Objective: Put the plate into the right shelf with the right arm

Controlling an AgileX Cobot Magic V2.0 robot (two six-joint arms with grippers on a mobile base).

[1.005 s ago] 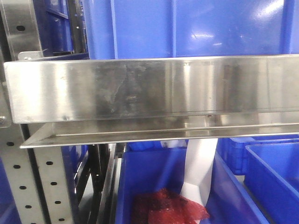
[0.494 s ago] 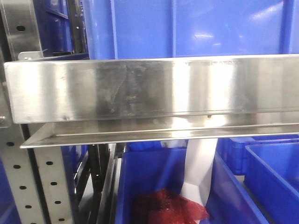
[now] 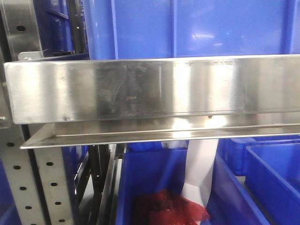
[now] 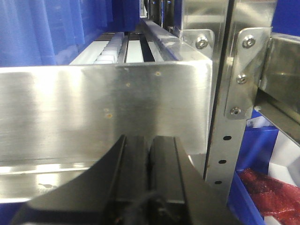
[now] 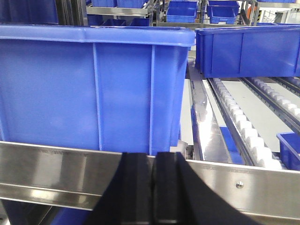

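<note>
Facing risk: no plate visible in any view; right gripper [image 5: 153,187] has its jaws pressed together with nothing between them, so placement cannot proceed as seen.
Right shelf [image 3: 140,89]: steel front lip spans the front view.
Obstruction: large blue bin [image 5: 93,89] fills the shelf behind the lip; collision likely if advancing.
Left gripper [image 4: 150,178]: jaws together, empty, near the lip.
Below: red mesh bag [image 3: 168,208].

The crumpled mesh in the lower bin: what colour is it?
Red mesh, clearest in the front-facing view.
</note>
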